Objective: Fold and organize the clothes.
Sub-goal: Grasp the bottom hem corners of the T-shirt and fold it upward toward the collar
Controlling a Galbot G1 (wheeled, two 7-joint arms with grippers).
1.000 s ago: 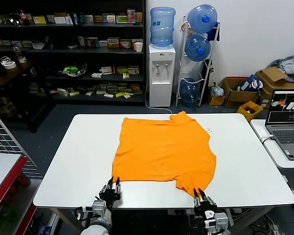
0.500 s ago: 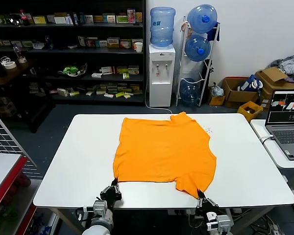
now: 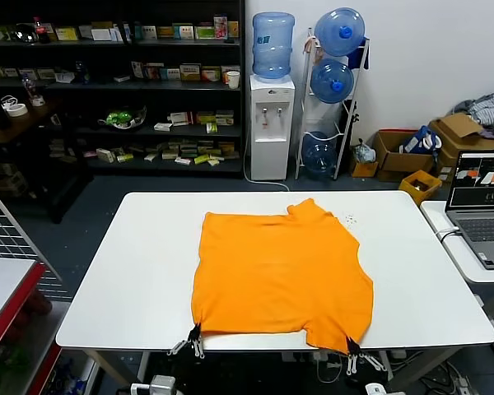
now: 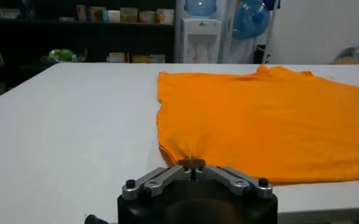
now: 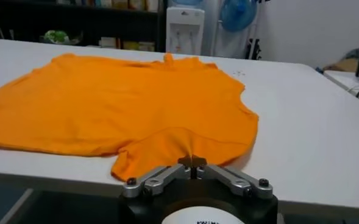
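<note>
right now both my pincers sit at the near edge of the white table [image 3: 132,271], the edge closest to my body, and each one is pinched tight on the orange t-shirt [image 3: 280,276]. my left gripper [image 3: 196,339] has its fingers drawn fully together on the near left corner of the shirt's hem; in the left wrist view the cloth puckers into small folds right where the tips of the left gripper [image 4: 192,164] meet, and nothing else is in its bite. my right gripper [image 3: 351,350] is likewise closed all the way, clamped on the near right corner, where a flap of fabric reaches toward the table's edge; in the right wrist view the right gripper [image 5: 192,162] has that flap bunched at its tips.

the t-shirt lies flat on the table, plain side up, set slightly toward the table's right half. its near side runs just beside the table's near edge, its collar points toward the table's right edge, and bare tabletop lies beyond the collar. a wide strip of bare tabletop shows on the left of the shirt, a narrower one on the right.

beyond the table's far edge stands a water dispenser [image 3: 271,123], and off the table's right edge sits an open laptop [image 3: 481,206] on another surface.
</note>
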